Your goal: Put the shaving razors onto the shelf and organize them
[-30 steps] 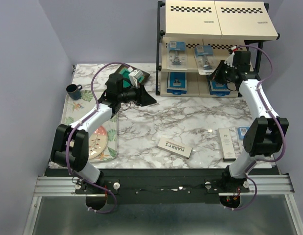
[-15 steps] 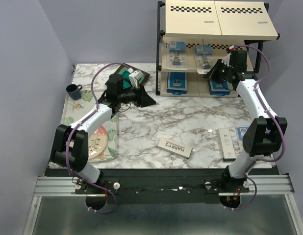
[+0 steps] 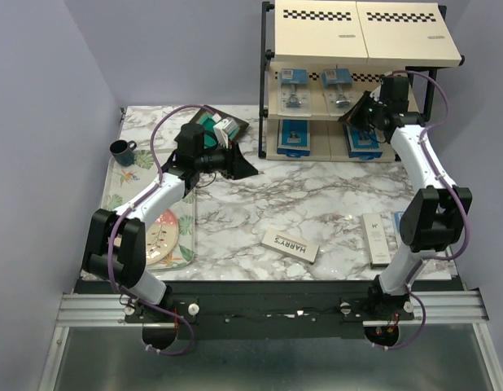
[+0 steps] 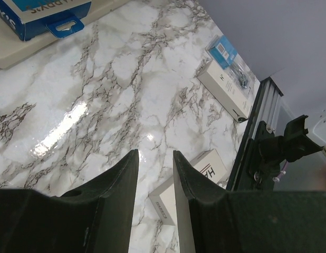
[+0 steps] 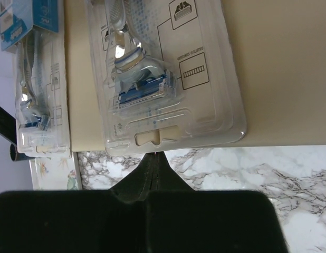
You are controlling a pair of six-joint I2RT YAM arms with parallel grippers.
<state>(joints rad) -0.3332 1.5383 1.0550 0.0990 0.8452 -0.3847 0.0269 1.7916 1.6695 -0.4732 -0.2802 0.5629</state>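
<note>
right gripper (image 5: pixel 154 161), pressed together, pushes blister pack (image 5: pixel 147 79) further onto shelf (image 5: pixel 274 68).
pack now level with its neighbour (image 5: pixel 39 95); harry's boxes (image 3: pixel 290 244) remain on tabletop (image 3: pixel 317 195).

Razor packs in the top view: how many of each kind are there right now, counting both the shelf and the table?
Clear blister packs: 3, two on the shelf at and, one on the table at
Dark-blue boxes: 2, both on the shelf
Long white boxes: 2, both on the table
Total: 7
</note>
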